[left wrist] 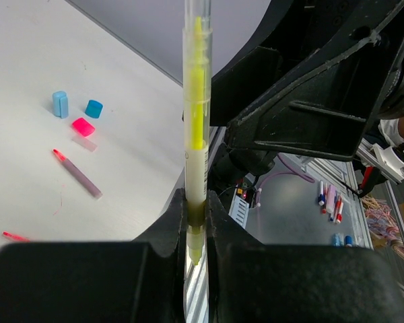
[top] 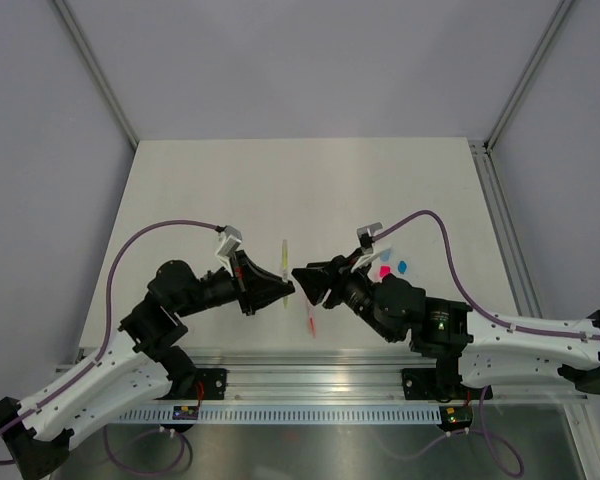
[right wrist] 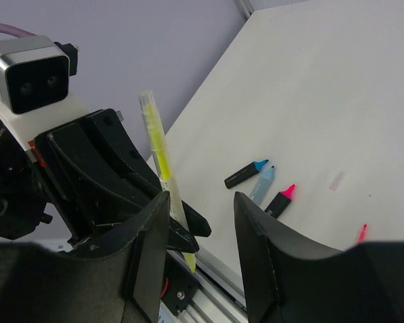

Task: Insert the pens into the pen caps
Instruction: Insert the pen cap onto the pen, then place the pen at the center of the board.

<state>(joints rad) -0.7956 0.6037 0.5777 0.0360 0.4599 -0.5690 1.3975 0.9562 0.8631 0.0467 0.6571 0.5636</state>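
Left wrist view shows you the left gripper (left wrist: 196, 222) clamped on the upright yellow pen (left wrist: 196, 101). Three caps (left wrist: 83, 126) lie on the table (left wrist: 27, 54) toward ten o'clock, beside a purplish pen (left wrist: 77, 173). Your right gripper (right wrist: 202, 235) has its jaws apart and grips nothing, with three markers (right wrist: 262, 184) at its two o'clock.

Nothing can be read for certain. Fine dark print on the clear barrel of the yellow pen (left wrist: 196, 101) is too small to make out. At nine o'clock in the right wrist view, white lettering on the left arm's casing (right wrist: 3, 158) is cut off by the edge. At seven o'clock in the top view, a small sticker (top: 187, 410) is illegible.
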